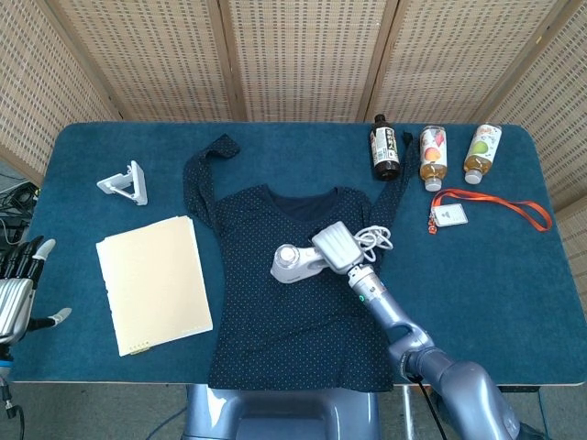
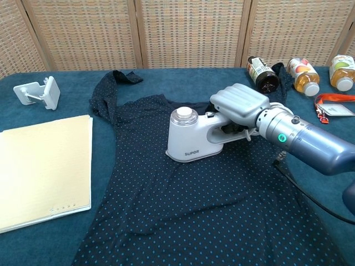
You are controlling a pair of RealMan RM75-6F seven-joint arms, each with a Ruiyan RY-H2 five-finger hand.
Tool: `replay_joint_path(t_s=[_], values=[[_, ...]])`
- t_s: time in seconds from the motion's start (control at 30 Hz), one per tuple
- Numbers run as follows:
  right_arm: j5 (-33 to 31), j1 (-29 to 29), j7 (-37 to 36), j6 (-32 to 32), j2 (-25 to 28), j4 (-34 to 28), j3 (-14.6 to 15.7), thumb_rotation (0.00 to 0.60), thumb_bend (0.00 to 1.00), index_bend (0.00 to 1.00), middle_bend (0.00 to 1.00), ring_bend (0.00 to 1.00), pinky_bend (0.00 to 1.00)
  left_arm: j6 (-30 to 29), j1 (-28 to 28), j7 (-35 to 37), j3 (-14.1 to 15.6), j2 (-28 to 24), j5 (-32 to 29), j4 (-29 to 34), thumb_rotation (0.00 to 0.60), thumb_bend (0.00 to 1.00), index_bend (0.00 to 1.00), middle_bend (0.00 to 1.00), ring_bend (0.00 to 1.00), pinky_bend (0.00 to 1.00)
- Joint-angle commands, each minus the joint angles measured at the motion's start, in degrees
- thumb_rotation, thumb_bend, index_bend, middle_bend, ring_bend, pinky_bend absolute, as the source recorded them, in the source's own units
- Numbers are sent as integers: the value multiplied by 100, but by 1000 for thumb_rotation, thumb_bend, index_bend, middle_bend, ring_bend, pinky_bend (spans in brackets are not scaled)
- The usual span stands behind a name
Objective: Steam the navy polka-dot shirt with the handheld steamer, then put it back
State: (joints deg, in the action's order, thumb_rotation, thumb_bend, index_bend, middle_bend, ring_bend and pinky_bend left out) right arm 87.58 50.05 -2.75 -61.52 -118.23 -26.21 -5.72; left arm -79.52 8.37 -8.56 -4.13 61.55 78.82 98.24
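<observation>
- gripping the handheld steamer (image 2: 191, 138) by its handle, the right hand (image 2: 239, 105) presses the head onto the shirt (image 1: 298, 284) mid-chest.
- steamer looks rigid, top-heavy; its handle seems the only sensible hold.
- shirt is soft, likely to bunch.
- left hand (image 1: 16, 293) idles at nine o'clock off the counter (image 1: 514, 266), fingers apart.

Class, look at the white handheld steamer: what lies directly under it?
The handheld steamer, held by the right hand, sits on the chest of the navy polka-dot shirt. Its soleplate and the patch of fabric beneath it are covered, so neither can be seen.
</observation>
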Motion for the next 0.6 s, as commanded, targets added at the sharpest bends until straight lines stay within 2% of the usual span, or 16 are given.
replay_joint_path(t_s=[0.03, 0.27, 0.6], values=[[25, -74, -154, -40, -62, 165, 53, 600, 1000, 928, 729, 816, 1000, -5, 0, -3, 2, 3, 3, -2, 600, 0, 0, 0, 0, 0], [252, -375, -506, -478, 28, 640, 318, 600, 1000, 928, 729, 816, 1000, -42, -6, -10, 4, 9, 21, 1, 600, 0, 0, 0, 0, 0], [794, -837, -244, -1118, 400, 1391, 922, 600, 1000, 930, 730, 817, 1000, -108, -13, -87, 38, 36, 123, 36, 600, 0, 0, 0, 0, 0]])
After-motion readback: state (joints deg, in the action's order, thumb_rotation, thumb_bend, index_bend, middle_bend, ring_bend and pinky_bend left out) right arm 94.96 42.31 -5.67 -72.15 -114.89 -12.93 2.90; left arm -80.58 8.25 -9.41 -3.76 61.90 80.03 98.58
